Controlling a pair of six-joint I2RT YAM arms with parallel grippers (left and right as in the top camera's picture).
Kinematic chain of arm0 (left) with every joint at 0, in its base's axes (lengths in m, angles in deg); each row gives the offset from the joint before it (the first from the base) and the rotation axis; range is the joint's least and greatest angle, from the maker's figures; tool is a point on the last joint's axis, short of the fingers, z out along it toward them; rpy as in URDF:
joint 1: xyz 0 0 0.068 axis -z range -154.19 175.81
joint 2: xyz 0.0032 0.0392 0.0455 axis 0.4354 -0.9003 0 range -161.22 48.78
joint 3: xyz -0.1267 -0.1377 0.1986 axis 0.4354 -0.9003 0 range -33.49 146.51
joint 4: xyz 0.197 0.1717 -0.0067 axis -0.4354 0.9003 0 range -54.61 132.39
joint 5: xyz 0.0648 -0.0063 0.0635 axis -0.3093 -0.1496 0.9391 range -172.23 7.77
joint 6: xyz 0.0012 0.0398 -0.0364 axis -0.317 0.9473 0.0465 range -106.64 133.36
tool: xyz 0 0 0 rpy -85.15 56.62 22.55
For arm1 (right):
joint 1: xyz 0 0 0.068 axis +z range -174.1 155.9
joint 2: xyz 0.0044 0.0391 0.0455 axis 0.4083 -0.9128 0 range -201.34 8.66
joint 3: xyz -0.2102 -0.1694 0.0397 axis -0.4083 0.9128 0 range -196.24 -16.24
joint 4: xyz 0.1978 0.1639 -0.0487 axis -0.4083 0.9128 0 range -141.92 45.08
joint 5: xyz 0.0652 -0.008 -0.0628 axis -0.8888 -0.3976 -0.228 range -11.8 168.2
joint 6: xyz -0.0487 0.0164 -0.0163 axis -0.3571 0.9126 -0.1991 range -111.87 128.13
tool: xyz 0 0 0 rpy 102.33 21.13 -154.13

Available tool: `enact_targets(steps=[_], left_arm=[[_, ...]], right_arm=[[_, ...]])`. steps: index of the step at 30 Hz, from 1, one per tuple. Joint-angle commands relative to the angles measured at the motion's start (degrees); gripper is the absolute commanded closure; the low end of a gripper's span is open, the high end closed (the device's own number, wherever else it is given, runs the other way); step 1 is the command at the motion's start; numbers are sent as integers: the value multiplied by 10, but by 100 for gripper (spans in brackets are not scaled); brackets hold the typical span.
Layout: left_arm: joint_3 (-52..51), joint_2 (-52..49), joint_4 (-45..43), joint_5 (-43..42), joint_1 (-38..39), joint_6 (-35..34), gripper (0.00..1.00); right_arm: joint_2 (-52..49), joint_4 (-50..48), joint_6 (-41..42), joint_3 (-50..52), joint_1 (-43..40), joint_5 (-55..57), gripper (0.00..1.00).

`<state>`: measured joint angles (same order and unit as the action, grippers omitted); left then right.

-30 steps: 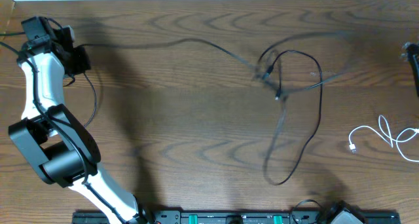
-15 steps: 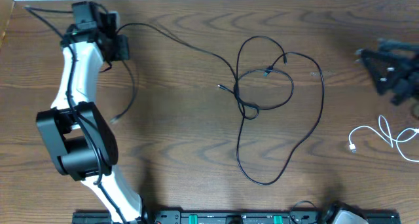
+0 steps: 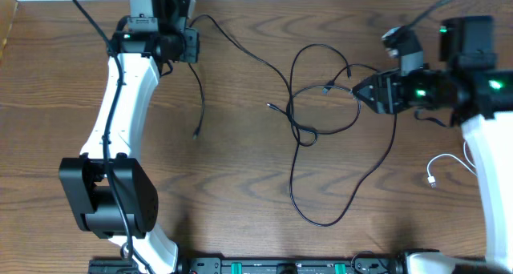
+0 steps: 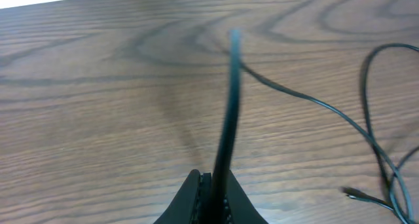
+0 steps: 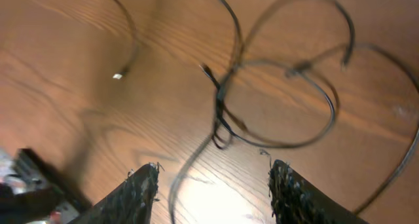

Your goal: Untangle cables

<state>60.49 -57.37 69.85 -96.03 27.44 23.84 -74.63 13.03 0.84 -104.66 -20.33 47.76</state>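
Black cables [image 3: 309, 130] lie looped and knotted at the table's middle; the knot also shows in the right wrist view [image 5: 226, 116]. One black strand [image 3: 232, 43] runs from the knot up to my left gripper [image 3: 191, 43], which is shut on it at the back left. In the left wrist view the strand [image 4: 226, 119] rises from the shut jaws [image 4: 213, 185]. Its loose end [image 3: 196, 134] hangs down below the gripper. My right gripper [image 3: 361, 91] is open and empty just right of the loops; its fingers [image 5: 213, 181] spread above the tangle. A white cable [image 3: 473, 166] lies at the right.
The white left arm [image 3: 120, 106] stretches over the left side of the wooden table [image 3: 224, 194]. The right arm [image 3: 485, 106] comes in from the right edge. A black rail with green marks [image 3: 280, 266] runs along the front edge.
My left gripper has moved right along the back edge with the black strand. My right arm has come in from the right and now hovers open beside the loops. The tangle has settled into smaller loops.
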Motion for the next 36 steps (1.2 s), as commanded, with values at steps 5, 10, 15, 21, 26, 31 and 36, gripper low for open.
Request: enact_targets(steps=[5,10,15,21,26,31,36], left_arm=[[-1,21,0,-21,30,-3,92],[-1,21,0,-21,36,-3,92],[-1,21,0,-21,36,-3,92],[-1,21,-2,-21,36,-3,92],[-1,21,-2,-23,36,-3,92],[-1,22,-2,-23,36,-3,92],[-1,25,-3,-36,36,-3,92]], right_arm=[[-105,13,21,-4,60,62,51],[-170,20,49,-4,95,85,54],[-224,38,60,-3,129,89,64],[-249,48,82,1,163,110,63],[-252,38,101,32,174,143,62],[-252,-10,105,87,174,142,60],[-252,-62,113,132,176,143,59]])
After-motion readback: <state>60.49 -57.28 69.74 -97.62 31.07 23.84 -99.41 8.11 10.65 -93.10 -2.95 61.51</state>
